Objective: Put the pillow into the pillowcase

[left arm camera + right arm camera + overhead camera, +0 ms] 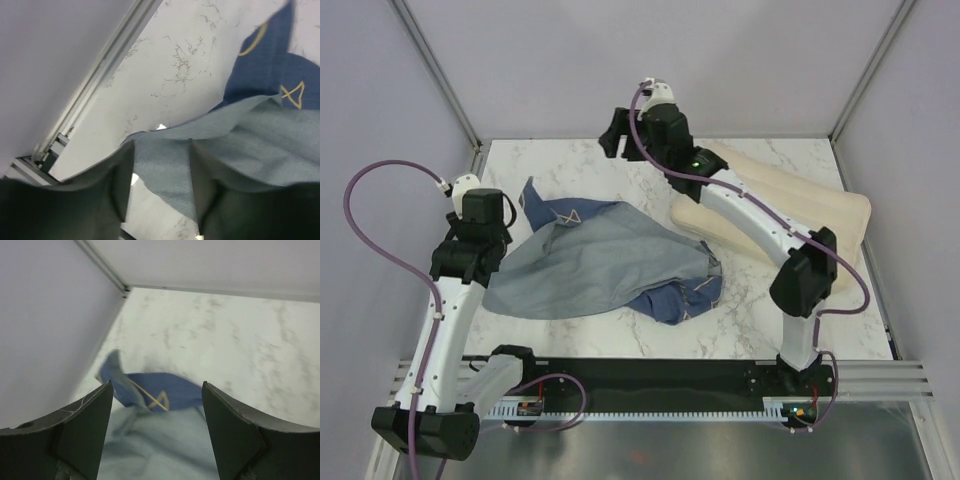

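Note:
The pillowcase (590, 260) lies crumpled mid-table, mostly showing its pale grey-blue inner side, with dark blue patterned parts at its back-left tip and front-right end. The cream pillow (790, 200) lies at the right, partly under the right arm and apart from the case. My left gripper (495, 250) is raised over the case's left edge. In the left wrist view its jaws (161, 145) stand apart, with the grey fabric (260, 145) showing between and beyond them. My right gripper (608, 135) hangs high over the back of the table, open and empty (157, 386), the pillowcase (165, 392) below it.
Pale enclosure walls with metal corner rails (440, 75) close in the marble table (760, 320) on three sides. A black rail (650, 375) carrying the arm bases runs along the near edge.

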`<state>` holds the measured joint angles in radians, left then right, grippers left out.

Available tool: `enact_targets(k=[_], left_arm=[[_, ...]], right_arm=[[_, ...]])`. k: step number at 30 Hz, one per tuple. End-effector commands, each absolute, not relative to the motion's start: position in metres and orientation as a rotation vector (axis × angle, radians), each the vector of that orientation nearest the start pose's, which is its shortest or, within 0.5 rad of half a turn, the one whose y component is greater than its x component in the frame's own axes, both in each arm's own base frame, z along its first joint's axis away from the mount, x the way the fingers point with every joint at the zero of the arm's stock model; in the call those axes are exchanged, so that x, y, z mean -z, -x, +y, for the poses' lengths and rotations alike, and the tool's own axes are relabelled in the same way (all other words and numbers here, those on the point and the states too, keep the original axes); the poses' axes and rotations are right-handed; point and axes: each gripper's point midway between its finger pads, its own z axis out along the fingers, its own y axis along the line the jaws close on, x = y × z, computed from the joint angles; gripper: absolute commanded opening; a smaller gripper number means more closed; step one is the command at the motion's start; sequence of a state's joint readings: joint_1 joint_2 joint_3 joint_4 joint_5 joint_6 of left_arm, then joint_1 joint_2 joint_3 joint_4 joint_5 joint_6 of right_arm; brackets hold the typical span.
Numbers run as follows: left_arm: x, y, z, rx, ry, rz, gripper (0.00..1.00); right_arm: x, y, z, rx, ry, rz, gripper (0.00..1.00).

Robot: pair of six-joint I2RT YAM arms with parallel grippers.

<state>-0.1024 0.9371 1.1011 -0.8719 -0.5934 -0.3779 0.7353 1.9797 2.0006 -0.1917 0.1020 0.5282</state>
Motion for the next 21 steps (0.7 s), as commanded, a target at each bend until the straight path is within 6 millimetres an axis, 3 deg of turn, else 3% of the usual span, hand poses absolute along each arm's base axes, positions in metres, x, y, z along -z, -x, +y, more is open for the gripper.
enact_targets(k=[1, 5, 7, 8, 9, 10, 11, 12, 13, 14, 15, 16, 17, 18, 20, 21], left_arm=[[-0.271, -0.255, 0.068, -0.426, 0.593, 2.006, 0.63], [-0.278, -0.260, 0.053, -0.321, 0.532, 2.010, 0.77], [-0.276, -0.270, 0.022, -0.128, 0.424, 2.066, 0.81], [-0.279, -0.273, 0.007, -0.041, 0.385, 2.078, 0.81], [-0.273, -0.277, -0.022, 0.133, 0.315, 2.129, 0.81], [-0.272, -0.279, -0.038, 0.216, 0.280, 2.144, 0.80], [-0.267, -0.280, -0.053, 0.275, 0.252, 2.167, 0.80], [-0.262, -0.282, -0.068, 0.318, 0.229, 2.189, 0.80], [-0.258, -0.278, -0.097, 0.352, 0.135, 2.211, 0.82], [-0.255, -0.276, -0.110, 0.344, 0.099, 2.222, 0.83], [-0.253, -0.276, -0.121, 0.320, 0.090, 2.226, 0.84], [-0.245, -0.269, -0.155, 0.359, -0.017, 2.264, 0.85], [-0.241, -0.266, -0.171, 0.383, -0.050, 2.283, 0.85], [-0.237, -0.263, -0.188, 0.424, -0.076, 2.305, 0.86], [-0.225, -0.256, -0.230, 0.485, -0.189, 2.345, 0.86], [-0.220, -0.244, -0.249, 0.512, -0.257, 2.361, 0.86]], right_arm=[[-0.344, -0.434, 0.332, -0.640, 0.161, 1.871, 0.80], [-0.298, -0.405, 0.272, -0.422, 0.158, 2.012, 0.81], [-0.272, -0.382, 0.249, -0.374, 0.164, 2.098, 0.80], [-0.274, -0.372, 0.241, -0.376, 0.156, 2.101, 0.80], [-0.250, -0.362, 0.229, -0.342, 0.156, 2.157, 0.79], [-0.240, -0.356, 0.219, -0.324, 0.144, 2.186, 0.78], [-0.244, -0.347, 0.210, -0.331, 0.120, 2.179, 0.78], [-0.224, -0.337, 0.201, -0.312, 0.112, 2.223, 0.78], [-0.218, -0.332, 0.194, -0.309, 0.099, 2.236, 0.78], [-0.222, -0.323, 0.189, -0.328, 0.089, 2.224, 0.78], [-0.208, -0.313, 0.183, -0.320, 0.087, 2.254, 0.78], [-0.204, -0.308, 0.179, -0.319, 0.081, 2.259, 0.78], [-0.209, -0.302, 0.174, -0.329, 0.076, 2.242, 0.78], [-0.196, -0.295, 0.169, -0.315, 0.072, 2.268, 0.78], [-0.193, -0.288, 0.164, -0.328, 0.062, 2.277, 0.75], [-0.182, -0.281, 0.166, -0.351, 0.077, 2.307, 0.74]])
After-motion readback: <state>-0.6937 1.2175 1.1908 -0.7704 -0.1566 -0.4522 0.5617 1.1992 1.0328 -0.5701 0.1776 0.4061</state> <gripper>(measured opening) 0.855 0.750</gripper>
